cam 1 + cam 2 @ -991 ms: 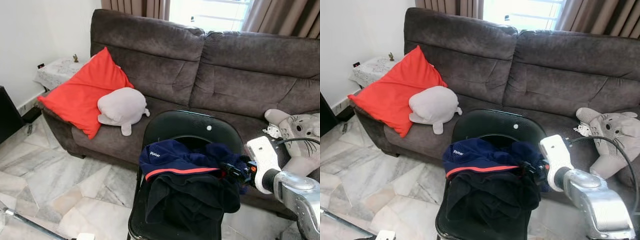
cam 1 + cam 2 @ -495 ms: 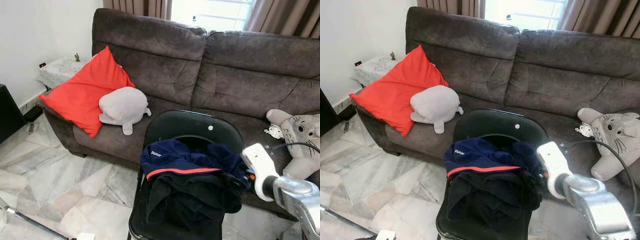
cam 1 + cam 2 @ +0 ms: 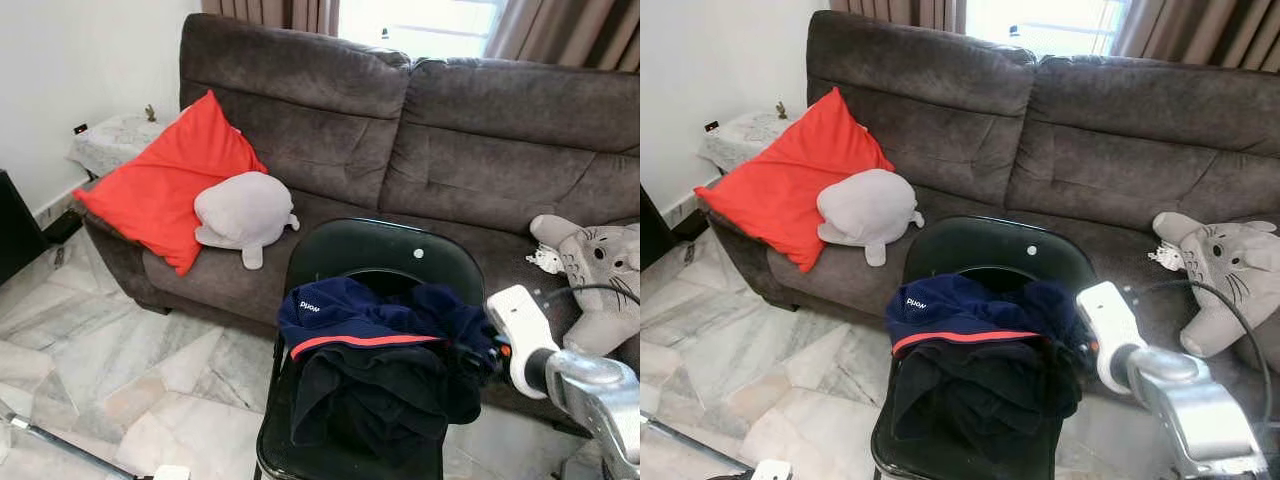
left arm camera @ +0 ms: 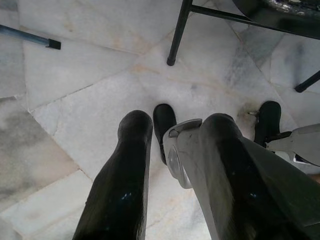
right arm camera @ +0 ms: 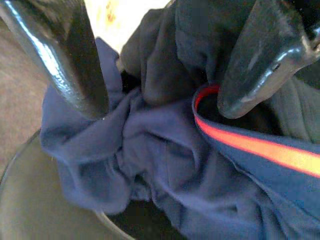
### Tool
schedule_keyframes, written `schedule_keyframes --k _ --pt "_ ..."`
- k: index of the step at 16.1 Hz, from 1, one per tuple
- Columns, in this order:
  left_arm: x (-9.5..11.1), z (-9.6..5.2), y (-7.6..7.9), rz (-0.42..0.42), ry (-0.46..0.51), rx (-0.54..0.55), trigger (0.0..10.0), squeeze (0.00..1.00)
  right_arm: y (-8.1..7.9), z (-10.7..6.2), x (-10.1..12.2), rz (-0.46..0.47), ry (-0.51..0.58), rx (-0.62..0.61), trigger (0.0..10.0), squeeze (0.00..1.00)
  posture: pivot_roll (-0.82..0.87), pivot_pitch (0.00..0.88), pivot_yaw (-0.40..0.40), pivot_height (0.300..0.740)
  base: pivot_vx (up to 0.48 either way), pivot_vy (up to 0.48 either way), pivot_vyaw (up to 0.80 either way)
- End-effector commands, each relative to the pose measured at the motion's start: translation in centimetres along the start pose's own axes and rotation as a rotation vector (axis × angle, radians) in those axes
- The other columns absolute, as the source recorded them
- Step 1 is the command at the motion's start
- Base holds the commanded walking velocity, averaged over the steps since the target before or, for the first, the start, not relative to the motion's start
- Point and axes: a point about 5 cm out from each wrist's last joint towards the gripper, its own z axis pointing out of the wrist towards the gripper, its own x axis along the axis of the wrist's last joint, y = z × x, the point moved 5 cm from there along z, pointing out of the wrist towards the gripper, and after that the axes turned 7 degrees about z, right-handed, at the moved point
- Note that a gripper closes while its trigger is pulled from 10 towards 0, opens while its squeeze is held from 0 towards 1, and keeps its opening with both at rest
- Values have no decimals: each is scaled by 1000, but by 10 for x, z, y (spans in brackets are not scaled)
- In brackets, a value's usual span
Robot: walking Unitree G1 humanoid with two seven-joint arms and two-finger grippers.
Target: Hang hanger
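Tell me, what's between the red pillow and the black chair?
A gray plush toy lies on the sofa between the red pillow and the chair, in both eye views.

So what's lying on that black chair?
A heap of clothes covers the black chair: a navy top with a red stripe over darker garments. The right gripper reaches into it, fingers apart. Whatever lies underneath, hanger included, is hidden.

Head stereo downward; 2 wrist close-ups
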Motion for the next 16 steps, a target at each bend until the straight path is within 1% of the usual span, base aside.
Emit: schedule_keyframes --k 1,5,7,10,11,13,14,15,16 --pt "-1 0 0 22 -14 -5 10000 0 2 1 3 14 12 -5 10000 0 62 27 -28 740 0 0 0" --pt "-1 0 0 23 -13 -6 10000 0 -11 11 1 85 29 30 10000 0 68 30 -28 740 0 0 0" --pt "-1 0 0 26 -12 -7 10000 0 -12 14 1 129 39 15 10000 0 68 31 -27 740 0 0 0" --pt "0 0 0 30 -12 -9 10000 0 -10 16 2 212 62 -22 10000 0 67 33 -25 740 0 0 0" --pt "0 0 0 33 -11 -11 10000 0 -10 17 2 261 70 -34 10000 0 67 34 -23 740 0 0 0" --pt "0 0 0 38 -11 -12 10000 0 -12 20 4 398 104 -49 10000 0 67 33 -22 740 0 0 0" --pt "0 0 0 41 -11 -13 10000 0 -17 20 5 447 110 -31 10000 0 67 33 -22 740 0 0 0" --pt "0 0 0 42 -11 -13 10000 0 -19 20 4 453 110 -25 10000 0 68 33 -20 740 0 0 0" --pt "0 0 0 45 -12 -13 10000 0 -28 21 2 470 102 -2 10000 0 65 33 -20 740 0 0 0"
